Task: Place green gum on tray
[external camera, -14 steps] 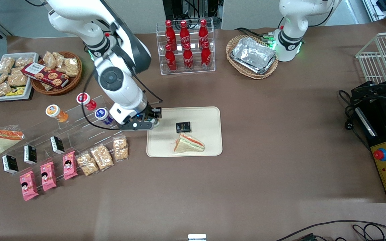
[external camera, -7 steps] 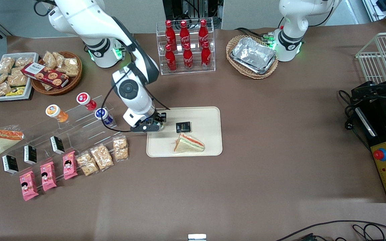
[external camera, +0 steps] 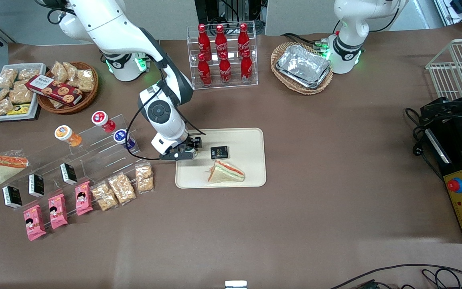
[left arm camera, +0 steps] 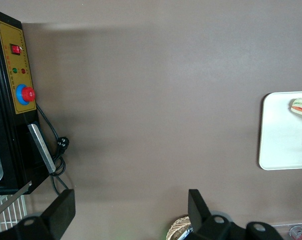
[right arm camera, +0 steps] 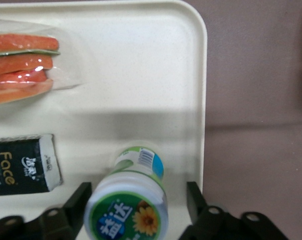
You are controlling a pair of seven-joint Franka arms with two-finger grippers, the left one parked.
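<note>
Between the spread fingers point(right arm camera: 79, 199) of the gripper point(right arm camera: 138, 200) the green gum point(right arm camera: 128, 202) is seen, standing on the tray point(right arm camera: 156, 60) close to its rim; neither finger appears to touch the bottle, though contact cannot be ruled out from the wrist view. From the front, the gripper point(external camera: 185, 153) is held low over the tray point(external camera: 251, 138) at its edge toward the working arm's end of the table, and the gum is mostly hidden beneath it. Just beside the gripper, on the tray, a black packet point(external camera: 219, 152) is laid, and a wrapped sandwich point(external camera: 226, 171) is placed nearer to the front camera.
</note>
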